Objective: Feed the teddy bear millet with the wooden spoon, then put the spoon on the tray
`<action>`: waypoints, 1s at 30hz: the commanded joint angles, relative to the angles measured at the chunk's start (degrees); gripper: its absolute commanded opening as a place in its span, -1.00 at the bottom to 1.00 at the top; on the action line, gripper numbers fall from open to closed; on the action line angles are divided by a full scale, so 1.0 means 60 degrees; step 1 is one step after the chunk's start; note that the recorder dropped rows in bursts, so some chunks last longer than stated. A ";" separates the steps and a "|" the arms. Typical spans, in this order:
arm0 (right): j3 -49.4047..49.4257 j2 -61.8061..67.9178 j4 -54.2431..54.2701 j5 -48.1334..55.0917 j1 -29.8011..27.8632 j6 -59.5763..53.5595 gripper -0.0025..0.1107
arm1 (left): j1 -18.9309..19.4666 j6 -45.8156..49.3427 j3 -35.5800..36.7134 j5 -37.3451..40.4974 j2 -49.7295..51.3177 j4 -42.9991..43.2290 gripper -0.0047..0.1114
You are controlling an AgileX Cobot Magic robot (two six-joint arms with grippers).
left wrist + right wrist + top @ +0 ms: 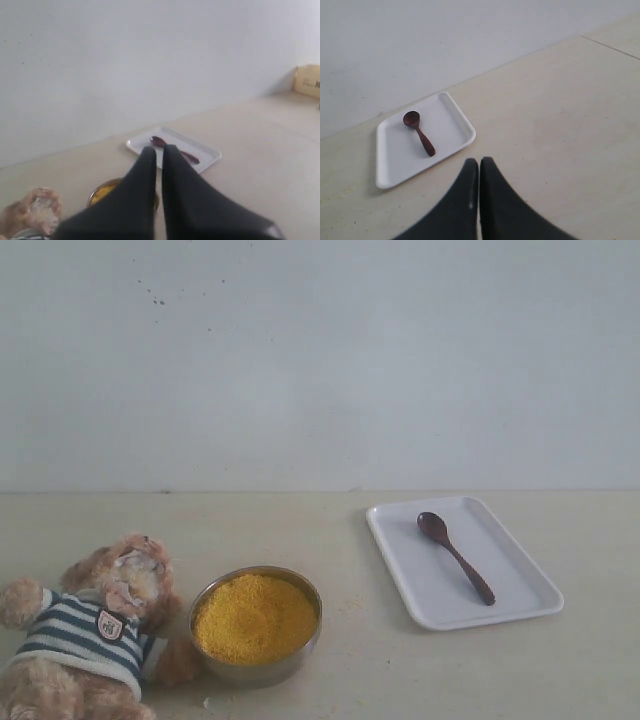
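What I log from my screens:
- Teddy bear (95,635): light brown fuzzy plush, with a paler muzzle.
- Shirt (60,640): navy and white stripes.
- Badge (110,625): small, white with dark markings.
- Millet (255,618): bright yellow.
- Bowl (260,672): grey steel.
- Spoon (456,557): dark reddish-brown wood.
- Tray (430,602): plain white.
- Bench (400,680): pale beige, unpatterned.
- Wall (320,360): flat greyish white, with a few dark specks (157,300).
- Left end effector (159,150): black.
- Right end effector (479,162): black.
- Box (307,80): tan, seen by me only in the left wrist view.

The beige table (450,680) carries the teddy bear (95,635), a steel bowl (255,672) and the tray (410,560).
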 commanded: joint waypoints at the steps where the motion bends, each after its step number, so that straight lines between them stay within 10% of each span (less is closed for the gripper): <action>1: -0.0015 -0.0049 -0.0002 -0.0105 0.0024 0.0010 -0.96 | -0.0080 0.0091 0.0057 0.0140 -0.0505 0.1080 -0.85; 12: -0.0015 -0.0049 -0.0002 -0.0105 0.0024 0.0030 -0.96 | -0.0044 0.0303 0.0180 -0.3088 -0.0355 0.3108 -0.85; 19: -0.0015 -0.0049 -0.0002 -0.0105 0.0024 0.0052 -0.96 | -0.0038 -0.3600 0.1676 -0.3400 -0.0685 0.8116 -0.85; 30: -0.0015 -0.0049 -0.0002 -0.0123 0.0024 0.0052 -0.96 | -0.0038 -0.6575 0.5323 -0.6934 -0.1877 0.8333 -0.85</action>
